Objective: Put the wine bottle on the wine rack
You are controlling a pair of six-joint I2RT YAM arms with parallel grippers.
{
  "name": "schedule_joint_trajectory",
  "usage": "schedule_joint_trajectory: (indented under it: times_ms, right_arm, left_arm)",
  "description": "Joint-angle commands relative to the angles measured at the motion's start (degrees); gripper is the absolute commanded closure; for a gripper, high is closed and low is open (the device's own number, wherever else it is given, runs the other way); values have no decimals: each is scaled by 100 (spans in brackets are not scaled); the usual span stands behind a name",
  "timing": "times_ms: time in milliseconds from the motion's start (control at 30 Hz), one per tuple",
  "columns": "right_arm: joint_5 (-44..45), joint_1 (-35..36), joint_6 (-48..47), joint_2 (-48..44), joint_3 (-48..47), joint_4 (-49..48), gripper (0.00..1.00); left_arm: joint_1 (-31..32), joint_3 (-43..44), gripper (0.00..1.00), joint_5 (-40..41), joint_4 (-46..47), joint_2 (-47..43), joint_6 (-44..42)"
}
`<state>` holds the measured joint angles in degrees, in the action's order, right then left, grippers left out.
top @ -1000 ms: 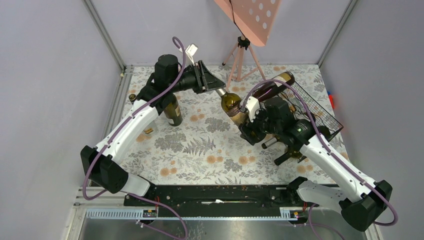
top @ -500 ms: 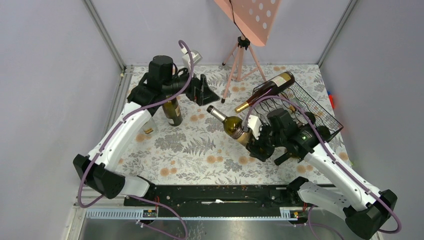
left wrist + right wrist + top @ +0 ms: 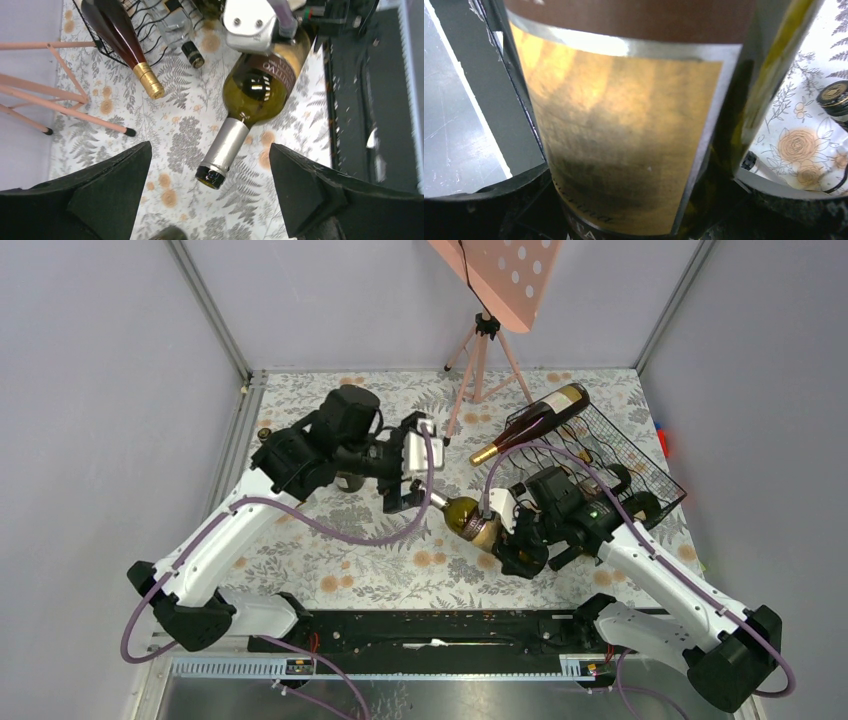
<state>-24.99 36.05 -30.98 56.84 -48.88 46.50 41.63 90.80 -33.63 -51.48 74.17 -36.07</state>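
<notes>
Pinching the wine bottle (image 3: 462, 518), the right pincer (image 3: 503, 533) has drawn it toward six o'clock, away from the wine rack (image 3: 622, 455); the spread left pincer (image 3: 210, 150) seemingly awaits a regrasp.

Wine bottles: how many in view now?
At least 5: the wine bottle in the right gripper, a dark gold-foiled bottle atop the wine rack, a black-capped bottle low in it, and two by the left arm. The arms may hide more.

You have bare floral tablecloth (image 3: 400, 570) between the near edge and the green glass wine bottle (image 3: 468, 520). Toward the black wire wine rack (image 3: 645, 465), a gold-foiled dark bottle (image 3: 535, 418) and pink tripod legs (image 3: 466, 380) crowd the way.
</notes>
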Motion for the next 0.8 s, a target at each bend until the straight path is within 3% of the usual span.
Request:
schedule_joint_trajectory:
  times_ms: [0, 333, 767]
  right_arm:
    - [-362, 50, -100, -137, 50, -378, 100]
    - [-432, 50, -127, -174, 85, -305, 100]
    - [-416, 44, -140, -202, 142, -313, 100]
  left_arm:
    - [481, -46, 2, 975, -409, -76, -1591]
    - [1498, -33, 8, 2244, -753, 625, -2469]
    - [1627, -592, 22, 2825, -339, 962, -2878]
